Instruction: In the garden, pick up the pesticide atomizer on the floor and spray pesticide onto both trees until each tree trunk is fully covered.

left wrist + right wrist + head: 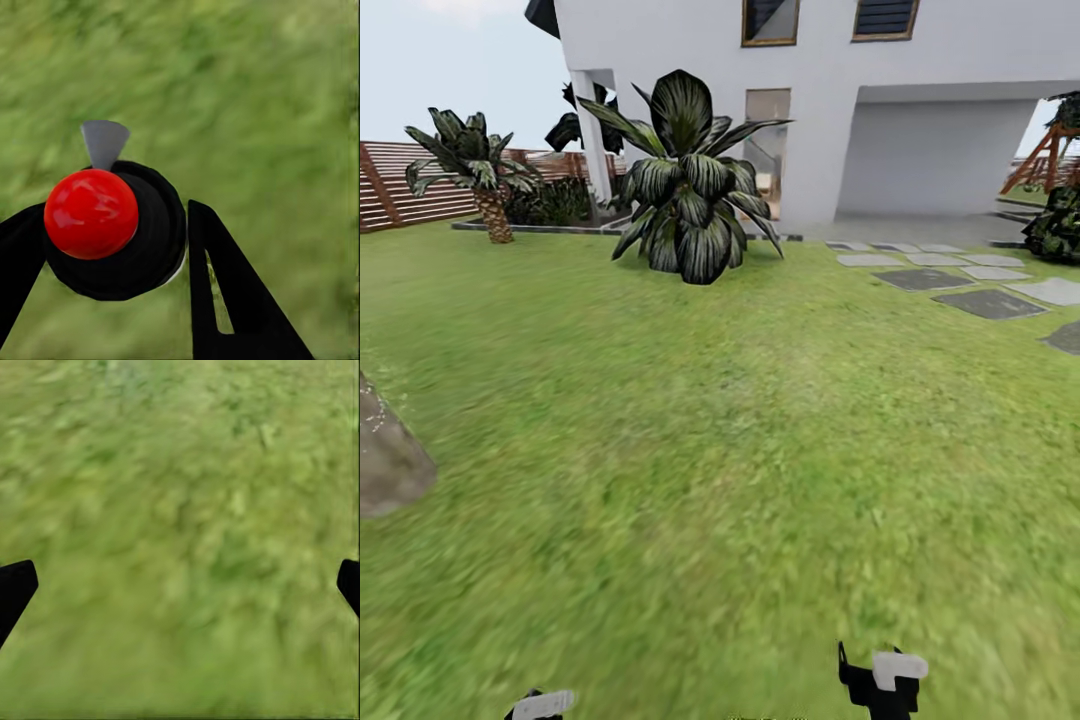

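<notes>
The pesticide atomizer (112, 232) sits clamped in the left gripper (112, 247), its round red top facing the wrist camera, the dark body wedged between the two black fingers (225, 300) and the pale grey trigger head poking out beyond it over blurred grass. In the head view the left gripper (540, 705) just peeks over the bottom edge of the picture, and the right gripper (882, 682) shows a little higher beside it, black with a pale grey block on top. The right gripper (180, 585) hangs over the lawn with its fingertips (15, 585) spread wide at the two sides of its wrist view, nothing but grass between them. Ahead lies a broad stretch of green lawn (740, 450), open from the grippers up to a low broad-leaved plant (690, 185) standing before the white house (920, 100). At the lawn's left edge a rounded grey patch (390, 460) cuts into the picture (what it is cannot be told from this sliver). Farther left, a small palm-like plant (475, 170) stands near the red-brown slat fence (400, 180). On the right, flat grey stepping stones (960, 280) run from the house towards the right border, with dark foliage (1060, 225) beyond them.
</notes>
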Available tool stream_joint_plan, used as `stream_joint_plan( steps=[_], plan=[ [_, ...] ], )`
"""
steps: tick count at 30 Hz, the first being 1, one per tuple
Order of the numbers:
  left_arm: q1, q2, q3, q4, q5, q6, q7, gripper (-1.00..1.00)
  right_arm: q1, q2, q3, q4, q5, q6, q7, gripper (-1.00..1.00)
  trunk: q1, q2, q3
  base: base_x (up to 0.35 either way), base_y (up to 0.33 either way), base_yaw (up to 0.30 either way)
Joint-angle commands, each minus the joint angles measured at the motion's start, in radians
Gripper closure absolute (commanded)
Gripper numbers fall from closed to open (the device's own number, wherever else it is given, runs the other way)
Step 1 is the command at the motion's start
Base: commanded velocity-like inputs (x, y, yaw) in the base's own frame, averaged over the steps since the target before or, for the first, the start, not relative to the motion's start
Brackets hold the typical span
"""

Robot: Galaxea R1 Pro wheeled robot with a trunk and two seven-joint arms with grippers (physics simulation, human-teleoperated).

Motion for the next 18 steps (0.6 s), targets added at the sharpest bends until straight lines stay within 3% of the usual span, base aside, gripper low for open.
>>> stream_joint_plan(
  steps=[1, 18],
  plan=[
    [0.0, 0.0, 0.0, 0.0, 0.0, 0.0, 0.0, 1.0, 0.0, 0.0, 0.0, 0.0, 0.0, 0.0, 0.0, -1.0, 0.0, 0.0, -0.001, 0.0, -0.274, -0.257],
    [0.0, 0.0, 0.0, 0.0, 0.0, 0.001, 0.0, 1.0, 0.0, 0.0, 0.0, 0.0, 0.0, 0.0, 0.0, -1.0, 0.0, 0.0, -0.018, 0.0, -0.274, -0.256]
  ],
)
